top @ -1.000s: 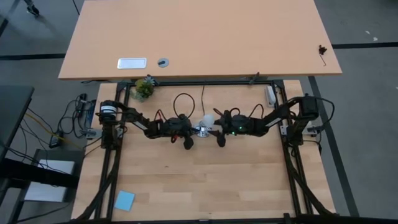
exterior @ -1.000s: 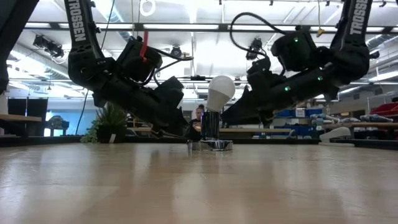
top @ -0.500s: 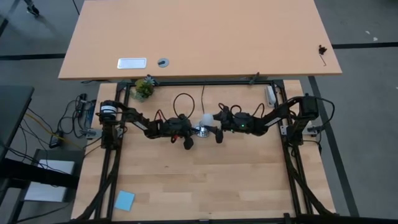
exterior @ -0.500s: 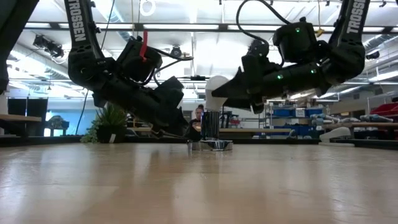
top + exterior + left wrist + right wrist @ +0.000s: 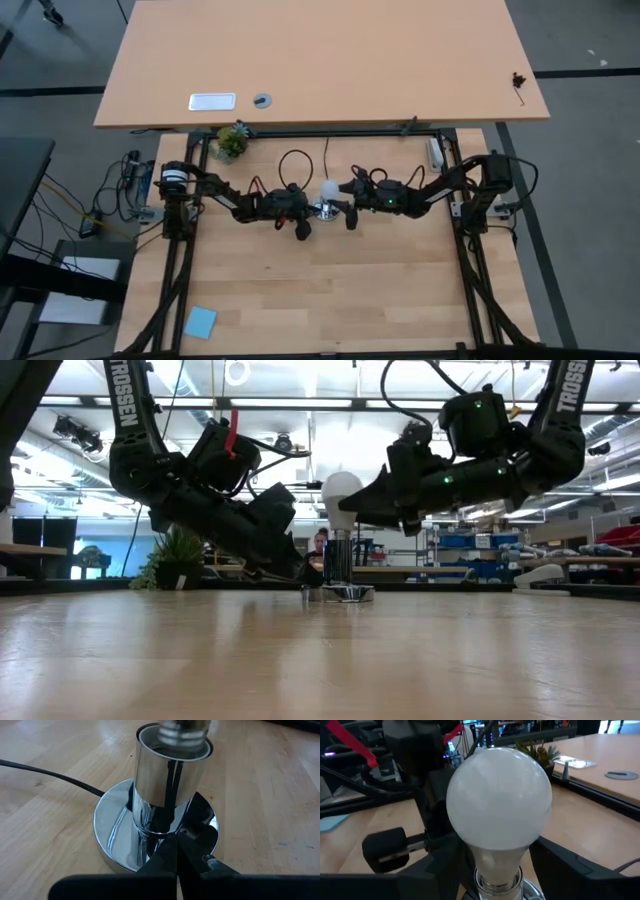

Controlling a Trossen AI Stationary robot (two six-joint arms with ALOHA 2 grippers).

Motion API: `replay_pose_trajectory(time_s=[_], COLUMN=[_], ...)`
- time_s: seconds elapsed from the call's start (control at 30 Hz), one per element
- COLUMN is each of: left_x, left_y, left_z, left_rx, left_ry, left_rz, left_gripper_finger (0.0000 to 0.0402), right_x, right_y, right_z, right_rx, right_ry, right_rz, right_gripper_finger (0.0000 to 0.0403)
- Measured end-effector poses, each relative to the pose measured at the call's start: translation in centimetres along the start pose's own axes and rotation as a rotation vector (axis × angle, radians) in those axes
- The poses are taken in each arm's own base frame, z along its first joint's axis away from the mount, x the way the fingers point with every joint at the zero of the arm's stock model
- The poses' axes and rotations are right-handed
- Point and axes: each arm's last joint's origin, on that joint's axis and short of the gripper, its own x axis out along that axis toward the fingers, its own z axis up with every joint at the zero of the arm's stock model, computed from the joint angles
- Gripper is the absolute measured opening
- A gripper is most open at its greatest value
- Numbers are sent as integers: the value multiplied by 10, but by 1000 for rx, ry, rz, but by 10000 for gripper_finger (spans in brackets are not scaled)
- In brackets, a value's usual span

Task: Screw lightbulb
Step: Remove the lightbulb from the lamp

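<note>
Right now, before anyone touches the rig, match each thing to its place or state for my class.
1 lightbulb
2 left tool
3 right tool
4 blue pad

A alone near a corner of the table
B at the bulb's neck
C upright atop the chrome socket
D shut, tips at the socket's foot

Pairs: 1-C, 2-D, 3-B, 4-A

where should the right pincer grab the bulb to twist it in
Grip the bulb on its narrowing neck just under the round dome, coming in level from the right arm's side. It stands upright in the socket, so fingers either side of the neck can turn it about its upright axis. The left pincer is shut low on the socket stem.
</note>
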Motion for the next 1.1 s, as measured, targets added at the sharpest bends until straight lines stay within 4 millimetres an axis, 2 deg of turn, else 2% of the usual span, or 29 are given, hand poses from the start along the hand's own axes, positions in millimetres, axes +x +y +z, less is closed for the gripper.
replay_pose_trajectory(time_s=[0.33, 0.5, 0.73, 1.1], left_x=[0, 0, 0, 0], left_y=[0, 0, 0, 0], left_z=[0, 0, 0, 0], left_rx=[2, 1, 1, -6], left_ry=[0, 0, -1, -1], left_rz=[0, 0, 0, 0], left_gripper_finger=[3, 3, 3, 3], right_x=[-8, -16, -24, -28], right_y=[1, -9, -22, -41], right_z=[24, 32, 12, -4], right_rx=[-25, 30, 148, 380], right_ry=[-69, 28, 292, 424], right_rz=[4, -48, -148, -299], right_gripper_finger=[217, 217, 217, 217])
